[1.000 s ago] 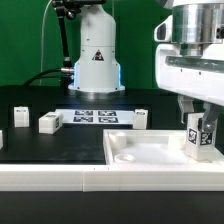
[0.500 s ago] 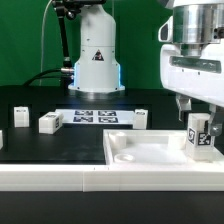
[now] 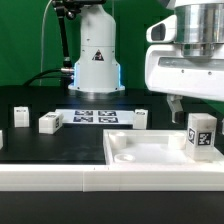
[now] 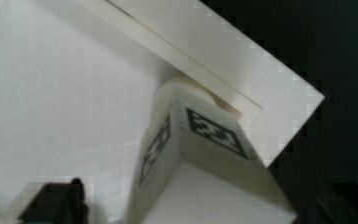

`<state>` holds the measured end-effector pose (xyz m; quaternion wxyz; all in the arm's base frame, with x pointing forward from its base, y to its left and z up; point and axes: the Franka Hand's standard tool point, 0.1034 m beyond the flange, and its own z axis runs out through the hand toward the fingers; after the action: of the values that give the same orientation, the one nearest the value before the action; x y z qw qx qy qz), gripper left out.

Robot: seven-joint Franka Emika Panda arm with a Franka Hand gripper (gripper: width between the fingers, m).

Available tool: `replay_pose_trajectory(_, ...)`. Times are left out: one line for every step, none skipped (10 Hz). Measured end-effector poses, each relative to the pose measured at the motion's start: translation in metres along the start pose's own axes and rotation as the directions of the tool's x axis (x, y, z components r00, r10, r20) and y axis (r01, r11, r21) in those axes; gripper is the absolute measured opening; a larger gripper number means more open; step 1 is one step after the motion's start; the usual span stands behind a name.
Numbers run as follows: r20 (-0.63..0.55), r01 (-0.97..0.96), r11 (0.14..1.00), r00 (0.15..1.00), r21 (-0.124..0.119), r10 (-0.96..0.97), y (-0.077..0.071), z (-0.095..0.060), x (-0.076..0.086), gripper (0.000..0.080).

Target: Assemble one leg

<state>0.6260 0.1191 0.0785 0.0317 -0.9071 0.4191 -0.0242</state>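
One leg [image 3: 200, 133], a small white block with a black-and-white tag, stands upright on the near right corner of the large white square panel [image 3: 150, 152]. My gripper [image 3: 193, 104] is above it and clear of it, with jaws open and empty. In the wrist view the leg [image 4: 202, 135] sits at the panel's corner [image 4: 87, 90]. It lies between and below my two dark fingertips [image 4: 55, 202], and neither touches it.
Three more white legs lie on the black table: one [image 3: 49, 122] at the left, one [image 3: 20, 115] behind it, one [image 3: 140, 119] near the middle. The marker board [image 3: 95, 116] lies in front of the robot base [image 3: 95, 62].
My gripper has let go of the leg. The leg stays upright on the panel corner.
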Motion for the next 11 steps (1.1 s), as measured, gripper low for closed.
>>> replay_pose_trajectory(0.000, 0.079, 0.997, 0.997, 0.001, -0.079, -0.0014, -0.0004, -0.0009, 0.0649)
replay_pose_trajectory(-0.001, 0.192, 0.981, 0.981, 0.002, -0.192, -0.0021, -0.0010, -0.0005, 0.0649)
replay_pose_trajectory(-0.001, 0.305, 0.952, 0.952, 0.001, -0.305, -0.0021, -0.0010, -0.0005, 0.0649)
replay_pose_trajectory(-0.001, 0.384, 0.923, 0.923, -0.001, -0.384, -0.0016, -0.0001, -0.0006, 0.0649)
replay_pose_trajectory(0.009, 0.506, 0.862, 0.862, -0.018, -0.506, 0.0007, 0.0010, 0.0001, 0.0649)
replay_pose_trajectory(0.006, 0.594, 0.804, 0.805, -0.037, -0.594, 0.0003, 0.0010, 0.0007, 0.0649)
replay_pose_trajectory(-0.007, 0.638, 0.769, 0.770, -0.044, -0.639, -0.0006, 0.0021, -0.0006, 0.0649)
replay_pose_trajectory(-0.011, 0.684, 0.728, 0.728, -0.049, -0.685, 0.0005, 0.0027, -0.0008, 0.0649)
replay_pose_trajectory(-0.009, 0.705, 0.707, 0.708, -0.050, -0.706, 0.0009, 0.0028, 0.0000, 0.0649)
replay_pose_trajectory(-0.009, 0.705, 0.708, 0.708, -0.050, -0.706, 0.0012, 0.0029, 0.0003, 0.0649)
replay_pose_trajectory(-0.009, 0.703, 0.709, 0.710, -0.050, -0.705, 0.0012, 0.0030, 0.0003, 0.0525)
